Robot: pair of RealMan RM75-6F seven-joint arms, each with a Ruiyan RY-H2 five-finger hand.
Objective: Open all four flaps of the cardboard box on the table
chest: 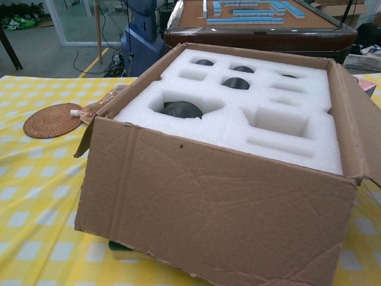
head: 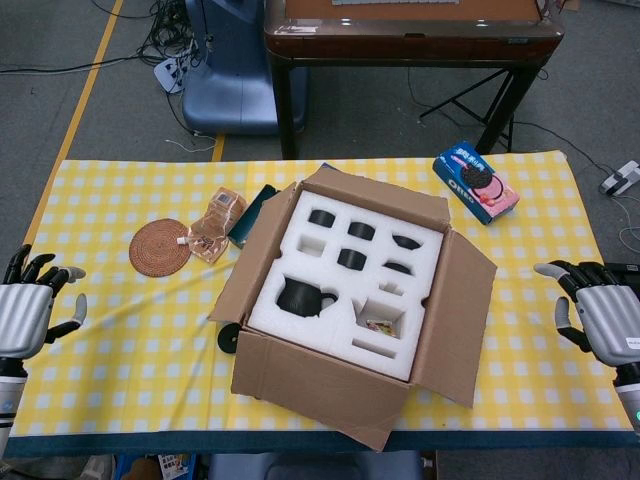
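The cardboard box [head: 330, 385] stands mid-table with its top uncovered, showing white foam [head: 330, 300] that holds a dark teapot [head: 300, 296] and dark cups. Its flaps hang outward; the right flap [head: 455, 315] slopes down beside the box. In the chest view the box [chest: 208, 208] fills the frame, right flap [chest: 357, 131] leaning out. My left hand [head: 25, 310] is at the table's left edge, fingers apart, holding nothing. My right hand [head: 600, 310] is at the right edge, also with fingers spread and empty. Neither hand touches the box.
A woven coaster [head: 160, 248] and a clear plastic packet [head: 218, 224] lie left of the box. A cookie box [head: 476, 181] sits at the far right corner. Something small and black [head: 229, 337] pokes out under the box's left side. A dark wooden table [head: 410, 40] stands behind.
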